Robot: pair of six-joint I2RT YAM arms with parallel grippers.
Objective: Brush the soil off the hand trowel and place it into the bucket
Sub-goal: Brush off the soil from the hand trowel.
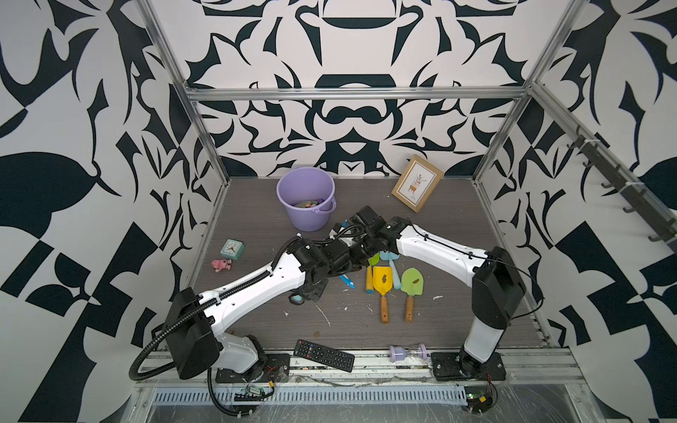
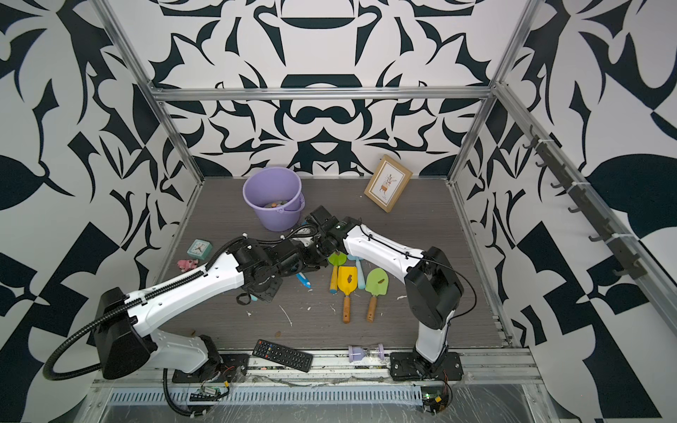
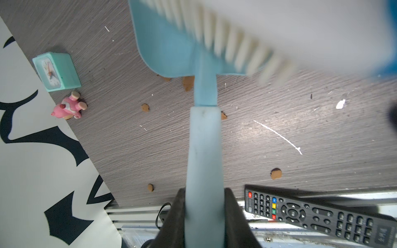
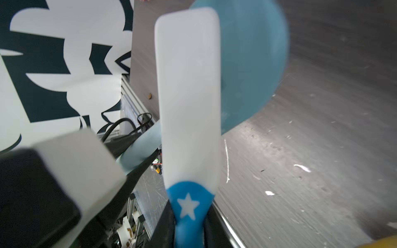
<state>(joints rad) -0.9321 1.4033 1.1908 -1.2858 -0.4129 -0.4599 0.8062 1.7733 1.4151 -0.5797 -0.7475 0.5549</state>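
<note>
Left wrist view showed the left jaws shut tight on the pale-blue handle of the hand trowel (image 3: 203, 128), clamped from both sides so that the blade stood out ahead of them. It appeared to be lifted off the worktop (image 3: 107, 139), with its face offered to the brush. Right wrist view showed the right jaws all but closed on the blue, star-marked handle of the brush (image 4: 189, 96), whose white back lay across the trowel's blade. Seen from the left jaws' side, its cream bristles met the blade and were smeared with blur, which I judged to be a sweeping stroke under way. Holding tool and brush in the air between the two arms let loosened soil fall free. Brown crumbs of soil (image 3: 145, 107) lay scattered on the worktop below the left jaws, and no clump showed on the part of the blade that the bristles left uncovered. Just beyond both jaws, away from the arms' bases, the bucket (image 1: 309, 219) stood upright with a few things at its bottom, near enough for a short carry. Nearer the bases than the jaws, a yellow trowel (image 1: 379, 289) and a green trowel (image 1: 410, 287) lay flat, each with a dark clump on its blade.
</note>
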